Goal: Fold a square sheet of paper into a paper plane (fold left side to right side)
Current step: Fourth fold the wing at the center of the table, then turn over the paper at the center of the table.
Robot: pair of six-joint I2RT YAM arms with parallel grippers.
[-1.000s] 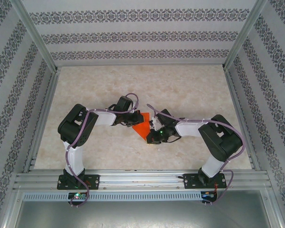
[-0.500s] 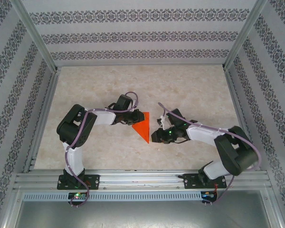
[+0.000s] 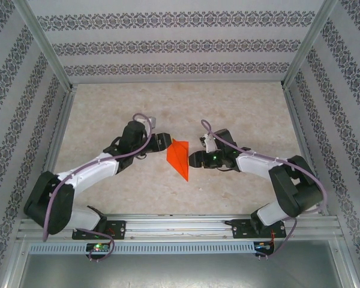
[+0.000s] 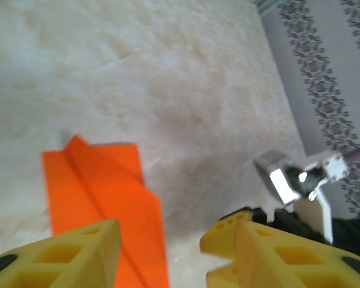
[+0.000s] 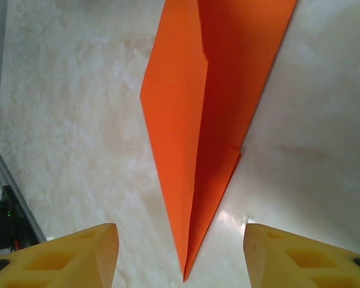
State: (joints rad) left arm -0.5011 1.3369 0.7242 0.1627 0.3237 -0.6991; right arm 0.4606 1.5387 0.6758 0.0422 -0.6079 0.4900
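Note:
The square sheet of paper lies on the table folded into a narrow orange-red paper plane (image 3: pixel 178 158), with a centre crease and its sharp point toward the near side. My left gripper (image 3: pixel 164 141) hovers just left of its blunt far end, open, nothing between its yellow fingers (image 4: pixel 72 249). In the left wrist view the paper plane (image 4: pixel 102 192) lies under and past the left finger. My right gripper (image 3: pixel 193 159) sits just right of the plane, open. In the right wrist view the paper plane (image 5: pixel 207 114) points its tip into the gap of the right gripper (image 5: pixel 180 258), touching neither finger.
The beige marbled table (image 3: pixel 228 108) is bounded by patterned walls and aluminium posts. A metal rail (image 3: pixel 180 227) runs along the near edge by the arm bases. The right arm's wrist camera (image 4: pixel 300 177) shows in the left wrist view.
Both grippers have gone from shut to open and let go of the paper. The right gripper rose a little; the left arm stretched out low and leftward. The plane lies free.

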